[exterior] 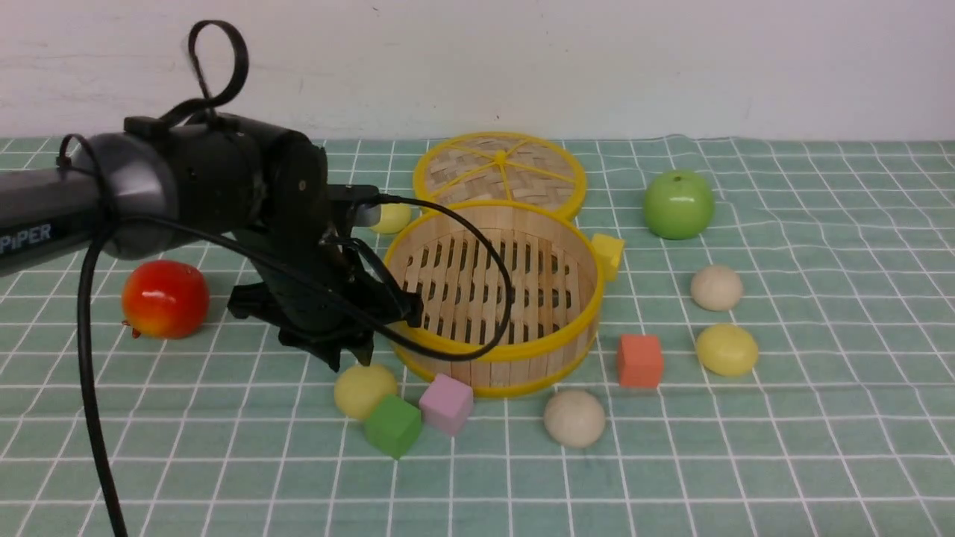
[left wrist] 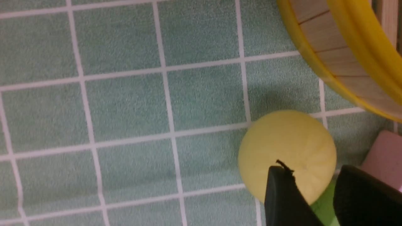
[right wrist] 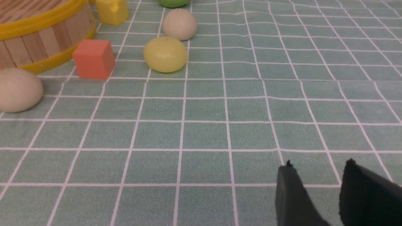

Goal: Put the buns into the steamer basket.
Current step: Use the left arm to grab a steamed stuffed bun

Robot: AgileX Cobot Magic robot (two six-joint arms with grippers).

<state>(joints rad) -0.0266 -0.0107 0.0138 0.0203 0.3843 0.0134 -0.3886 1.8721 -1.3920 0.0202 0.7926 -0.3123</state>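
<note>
Hovering low over the green-checked counter [exterior: 821,447], the robot's left hand [exterior: 349,359] hangs directly above the near yellow bun [exterior: 365,389], which sits at 7 o'clock from the steamer basket [exterior: 522,369]. Seen from the wrist, its two black fingers [left wrist: 282,201] are parted and released, with nothing between them. The bun lies beneath their tips, and whether they touch it cannot be told. A green cube [exterior: 393,426] sits just beside that bun at its 5 o'clock. A pink cube [exterior: 446,403] is next to the green one, close to the basket's wall.

The basket stands upright at the centre of the counter, with its woven lid [exterior: 500,173] at its 12 o'clock. All five buns in view lie on the counter outside it. The far yellow bun [exterior: 391,218] is at 10 o'clock, half hidden behind the left arm [exterior: 186,186]. The near beige bun [exterior: 574,418] is at 5 o'clock, the right beige bun [exterior: 716,287] at 3 o'clock and the right yellow bun [exterior: 727,349] at 4 o'clock. An orange cube [exterior: 639,360] sits between the basket and the right yellow bun, and a yellow cube [exterior: 608,253] sits by the rim at 2 o'clock. A green apple [exterior: 678,203] rests at 2 o'clock and a red apple [exterior: 164,298] at 9 o'clock.

The right hand [right wrist: 318,171], outside the front view, hangs low over the counter, its fingers parted and holding nothing, well apart from the buns.
</note>
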